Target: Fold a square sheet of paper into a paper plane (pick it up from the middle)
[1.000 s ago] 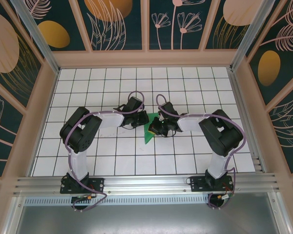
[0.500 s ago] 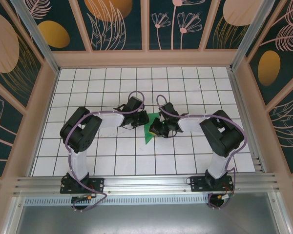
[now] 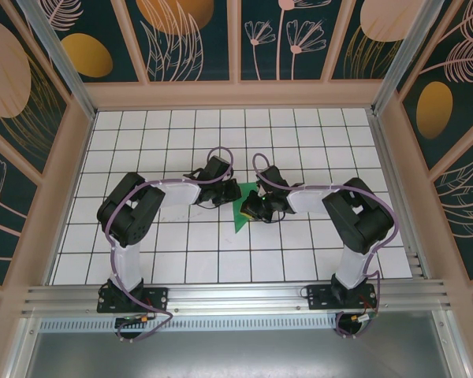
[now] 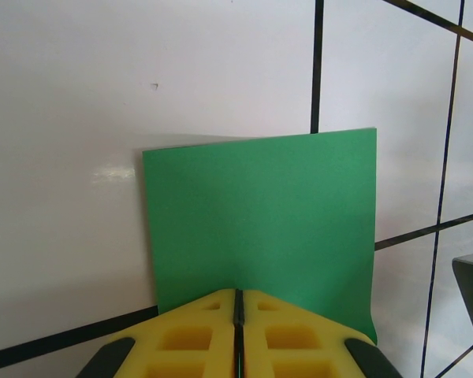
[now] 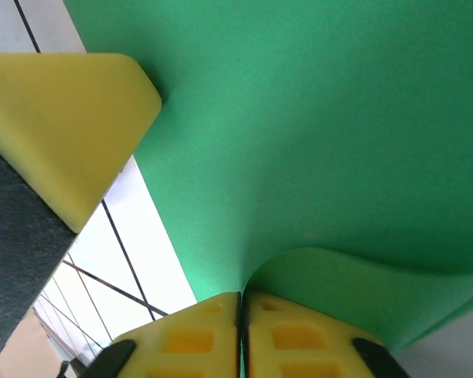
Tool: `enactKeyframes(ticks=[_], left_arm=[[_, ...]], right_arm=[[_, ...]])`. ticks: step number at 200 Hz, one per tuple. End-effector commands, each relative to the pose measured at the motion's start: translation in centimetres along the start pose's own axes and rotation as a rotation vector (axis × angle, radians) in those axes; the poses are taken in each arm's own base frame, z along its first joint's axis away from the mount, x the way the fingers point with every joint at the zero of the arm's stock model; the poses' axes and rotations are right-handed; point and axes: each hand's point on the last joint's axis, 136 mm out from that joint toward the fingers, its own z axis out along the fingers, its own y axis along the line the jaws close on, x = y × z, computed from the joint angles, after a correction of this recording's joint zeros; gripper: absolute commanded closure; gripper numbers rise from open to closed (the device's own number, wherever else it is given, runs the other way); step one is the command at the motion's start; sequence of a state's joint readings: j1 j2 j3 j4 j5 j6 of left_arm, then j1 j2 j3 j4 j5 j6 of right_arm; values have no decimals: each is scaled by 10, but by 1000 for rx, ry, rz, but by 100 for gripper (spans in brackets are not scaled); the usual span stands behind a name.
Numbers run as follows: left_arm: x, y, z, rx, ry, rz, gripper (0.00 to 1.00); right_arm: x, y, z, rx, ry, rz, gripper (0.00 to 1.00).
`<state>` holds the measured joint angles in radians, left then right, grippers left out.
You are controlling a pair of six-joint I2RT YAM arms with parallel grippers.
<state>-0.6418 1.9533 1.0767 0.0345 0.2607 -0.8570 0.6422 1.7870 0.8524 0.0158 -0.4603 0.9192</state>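
At mid-table, pinching the square sheet of paper tight with left gripper and right gripper, the latter barely moved since a second ago.

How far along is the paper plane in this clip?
Early. Done: the paper is curled over at the right gripper, but otherwise still a square. In hand: the left gripper pinches one edge, and the right gripper pinches a curled-over flap. Left: no pointed nose or wings show yet, so most folds likely remain.
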Motion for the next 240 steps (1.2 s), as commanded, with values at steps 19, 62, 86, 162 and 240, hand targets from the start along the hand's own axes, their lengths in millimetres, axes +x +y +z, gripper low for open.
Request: enactKeyframes(ticks=[19, 62, 86, 162, 240], left_arm=[[-17, -18, -22, 10, -54, -11, 83], [-36, -2, -56, 5, -142, -96, 76], [-37, 6, -69, 12, -166, -124, 75], [1, -4, -76, 162, -89, -132, 83], [40, -24, -51, 214, 35, -82, 99]], right_arm=[[4, -27, 4, 88, 9, 20, 73], [5, -28, 4, 90, 6, 18, 58], [5, -28, 3, 88, 6, 16, 54], [6, -34, 2, 112, 1, 3, 64], [8, -42, 8, 135, 21, 9, 90]])
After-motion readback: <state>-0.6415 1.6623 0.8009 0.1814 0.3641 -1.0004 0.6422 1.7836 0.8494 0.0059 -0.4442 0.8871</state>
